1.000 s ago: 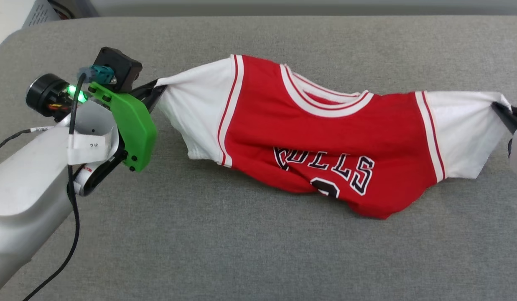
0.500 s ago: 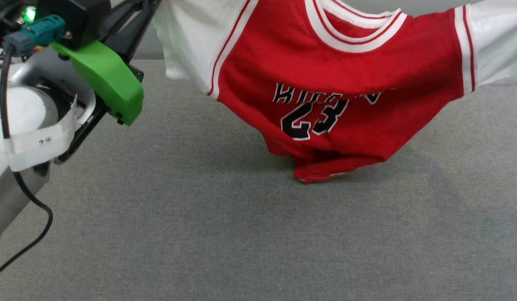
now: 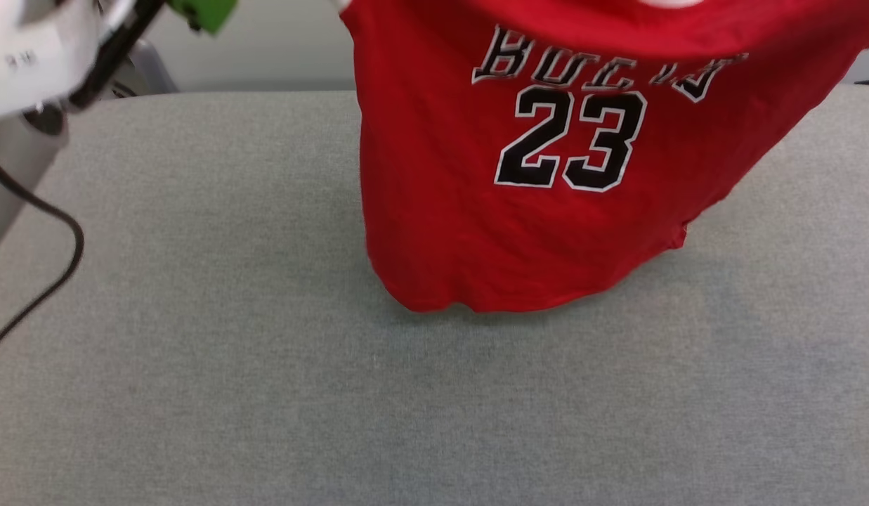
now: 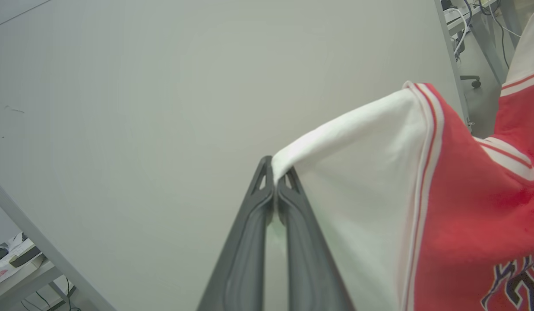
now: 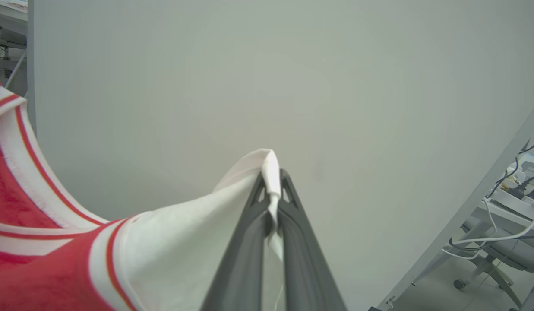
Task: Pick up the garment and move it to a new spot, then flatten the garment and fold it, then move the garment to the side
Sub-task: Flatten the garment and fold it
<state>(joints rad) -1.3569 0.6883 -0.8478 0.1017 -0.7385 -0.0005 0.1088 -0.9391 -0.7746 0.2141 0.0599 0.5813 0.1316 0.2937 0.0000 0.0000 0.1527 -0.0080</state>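
Two grips hold: left gripper (image 4: 275,181) and right gripper (image 5: 273,185) clamped on white sleeves; garment (image 3: 518,232) hangs over the tabletop (image 3: 265,393) toward its far edge; placing, flattening, folding remain.

A robotics lab or office workroom: a plain pale grey partition wall (image 5: 336,86), a pale metal-legged desk (image 4: 20,274), loose white cables (image 5: 502,237), a grey wheeled office chair (image 5: 495,255), and a grey fabric-covered table (image 3: 336,407).
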